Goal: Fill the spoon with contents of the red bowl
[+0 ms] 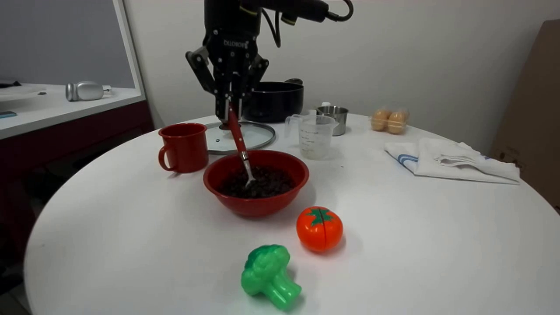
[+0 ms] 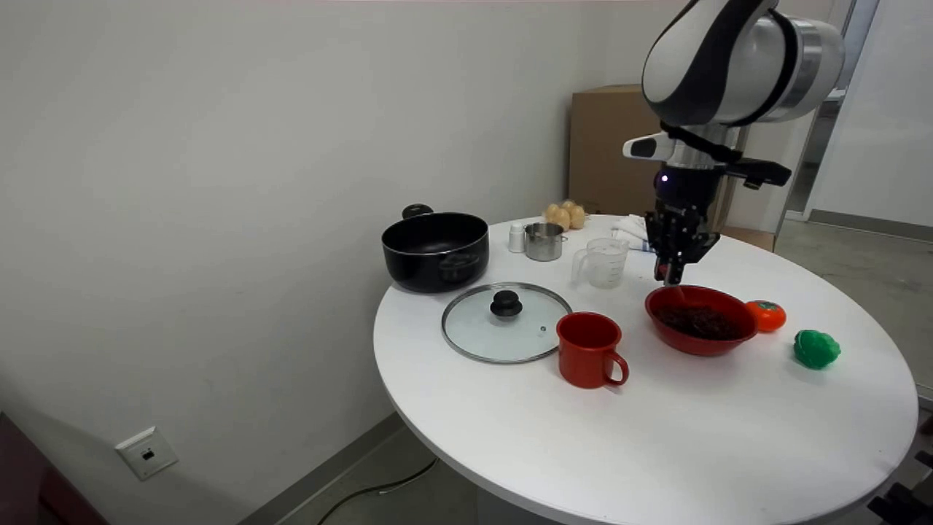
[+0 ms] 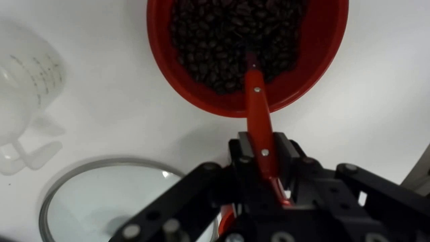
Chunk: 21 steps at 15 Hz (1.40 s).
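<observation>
The red bowl (image 1: 258, 206) stands on the white table and also shows in an exterior view (image 2: 703, 346) and the wrist view (image 3: 196, 95). The contents, dark bean-like pieces (image 1: 275, 181), lie in its middle, clear in the wrist view (image 3: 211, 53). My gripper (image 1: 233, 114) is above the bowl's rim, shut on the red handle of the spoon (image 1: 237, 136). In the wrist view my gripper (image 3: 263, 144) has a finger on each side of the handle. The spoon (image 3: 257, 97) slants down into the bowl. Its head is at the pieces; how much it holds cannot be told.
A red mug (image 1: 186, 148) and a glass lid (image 1: 256, 136) stand near the bowl. A clear measuring cup (image 1: 316, 138), a metal cup (image 2: 544, 242) and a black pot (image 2: 435, 251) stand farther off. A toy tomato (image 1: 319, 229) and toy broccoli (image 1: 267, 273) lie beside the bowl.
</observation>
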Motion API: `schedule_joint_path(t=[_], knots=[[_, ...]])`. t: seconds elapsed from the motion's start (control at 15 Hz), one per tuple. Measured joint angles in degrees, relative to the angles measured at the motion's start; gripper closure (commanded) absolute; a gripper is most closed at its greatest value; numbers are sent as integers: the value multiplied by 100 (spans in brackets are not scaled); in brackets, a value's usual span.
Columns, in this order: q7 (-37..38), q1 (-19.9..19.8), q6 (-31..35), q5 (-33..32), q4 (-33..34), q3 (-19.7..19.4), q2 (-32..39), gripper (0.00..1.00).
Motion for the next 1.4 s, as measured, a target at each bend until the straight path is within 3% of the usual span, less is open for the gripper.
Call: schedule_joint_path(t=[0.4,0.87,1.4], knots=[[577,62,663,-1511,-440,-69,112,95],[1562,244,860,-2866,-565,-195,133,95],[2403,521,860,-3744,-565,-207,135,95]])
